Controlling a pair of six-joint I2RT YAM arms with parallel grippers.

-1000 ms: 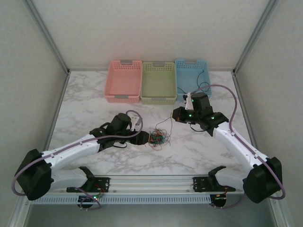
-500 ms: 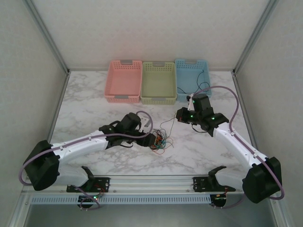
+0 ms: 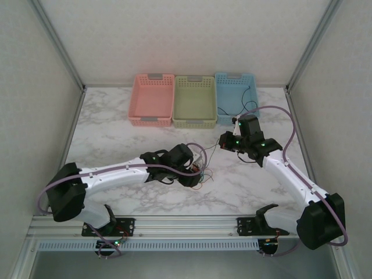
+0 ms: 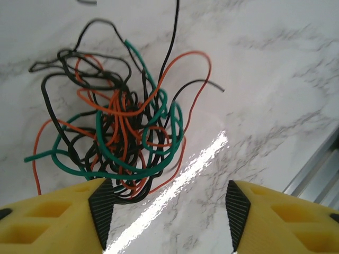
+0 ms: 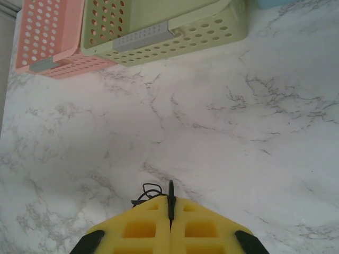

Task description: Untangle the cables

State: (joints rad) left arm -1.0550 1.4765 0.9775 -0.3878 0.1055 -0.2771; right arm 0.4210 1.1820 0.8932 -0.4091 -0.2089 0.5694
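A pink basket (image 3: 152, 120), a green basket (image 3: 195, 123) and a blue basket (image 3: 235, 77) stood in a row on the marble table (image 3: 110, 133) beyond the right pincer (image 3: 223, 140), pink farthest left.

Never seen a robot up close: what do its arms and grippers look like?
The left arm and right arm are white links with black joints, a lilac-grey cable along each. The left gripper and right gripper have yellow fingers with black pads.

Bright, even overhead light; glare streak on tabletop (image 4: 275, 79); cables (image 4: 127, 137) sharp, faint soft shadows.
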